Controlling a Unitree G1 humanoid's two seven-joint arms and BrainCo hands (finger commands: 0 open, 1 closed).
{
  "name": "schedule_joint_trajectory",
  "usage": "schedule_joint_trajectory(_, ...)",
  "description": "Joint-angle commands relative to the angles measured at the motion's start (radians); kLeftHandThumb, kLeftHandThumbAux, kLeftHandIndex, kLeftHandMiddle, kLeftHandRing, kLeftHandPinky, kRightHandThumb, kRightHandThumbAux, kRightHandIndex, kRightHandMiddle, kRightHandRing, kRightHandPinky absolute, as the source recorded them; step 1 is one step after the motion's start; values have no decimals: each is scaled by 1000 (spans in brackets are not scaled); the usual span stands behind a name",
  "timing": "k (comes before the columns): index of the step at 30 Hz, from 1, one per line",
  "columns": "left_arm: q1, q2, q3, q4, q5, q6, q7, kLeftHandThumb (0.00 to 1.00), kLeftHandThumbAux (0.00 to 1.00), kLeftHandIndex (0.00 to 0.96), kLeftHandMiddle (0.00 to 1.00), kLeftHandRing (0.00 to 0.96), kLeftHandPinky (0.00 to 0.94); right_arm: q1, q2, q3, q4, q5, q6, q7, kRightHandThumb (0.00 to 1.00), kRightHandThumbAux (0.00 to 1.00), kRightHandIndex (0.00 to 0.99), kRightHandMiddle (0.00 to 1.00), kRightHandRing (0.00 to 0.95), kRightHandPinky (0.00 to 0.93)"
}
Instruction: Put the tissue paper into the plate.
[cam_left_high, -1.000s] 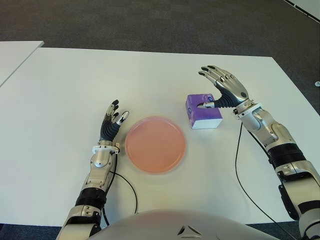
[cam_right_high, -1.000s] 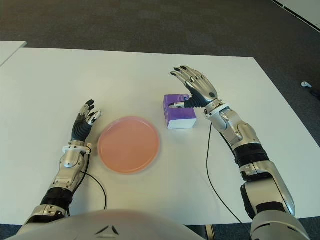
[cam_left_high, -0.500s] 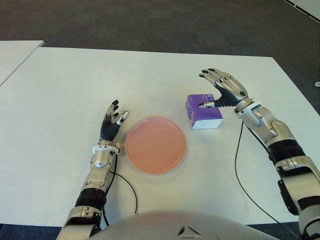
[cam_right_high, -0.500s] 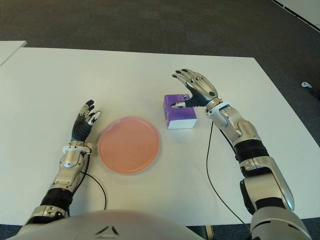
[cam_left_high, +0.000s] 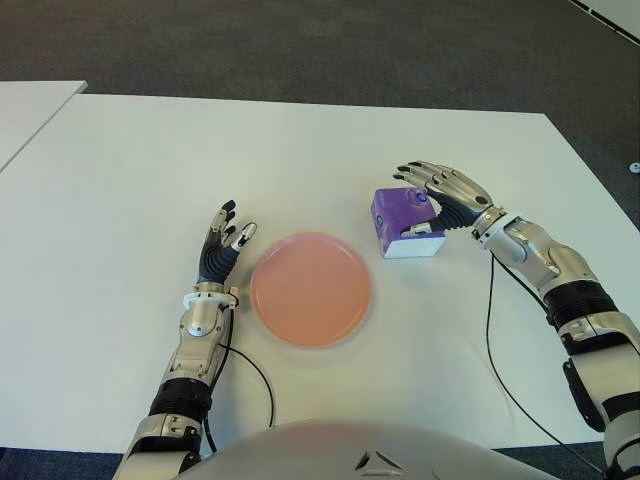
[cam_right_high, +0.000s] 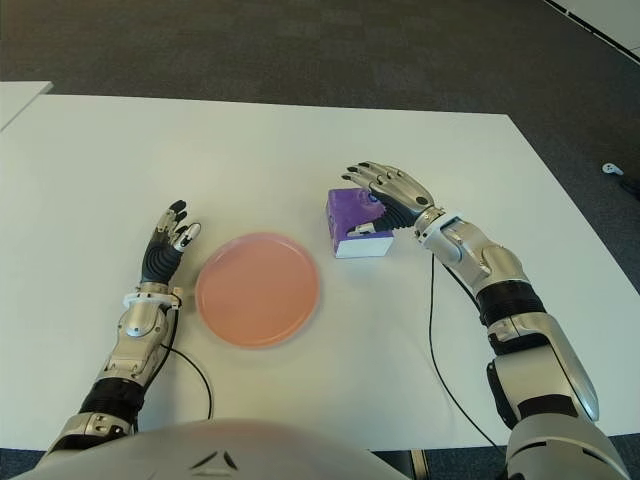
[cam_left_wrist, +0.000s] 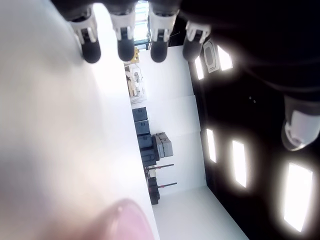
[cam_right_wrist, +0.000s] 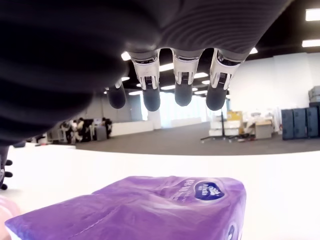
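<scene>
Right hand is held over the tissue pack, fingers spread above its top, thumb at the near right edge; nothing is grasped yet. In the right wrist view the fingers are seen extended above the purple wrap, clear of it. The pack is lying on the white surface, just right of the pink plate and not touching it; the plate is seen bare.

Left hand is shown just left of the plate, fingers relaxed and extended, holding nothing.

Step judged: pre-grasp on the pack, transfer not started. Next move is judged to need the fingers closed across the pack's width with the thumb opposing, then a lift and a short carry left over the plate. Soft wrap is expected to deform, so a slip is possible if only the top film is pinched.
</scene>
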Motion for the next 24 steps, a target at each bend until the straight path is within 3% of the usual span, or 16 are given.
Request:
schedule_joint_trajectory(1, 46, 4, 5, 40, -6, 37, -11, 0, 420, 0, 0, 0, 0, 15, -24, 18, 1, -21, -33, 18, 297, 375, 0, 0, 0, 0)
schedule_joint_trajectory(13, 44, 9, 2, 48, -3, 27, -17, 0, 414, 0, 0, 0, 0, 7, -54, 35, 5, -51, -39, 49, 260, 355, 0, 0, 0, 0)
schedule_joint_trajectory(24, 34, 14, 7, 70, -17, 20, -31, 0, 408, 0, 0, 0, 0, 21, -62, 58, -11, -116, -51, 4, 207, 381, 0, 0, 0, 0)
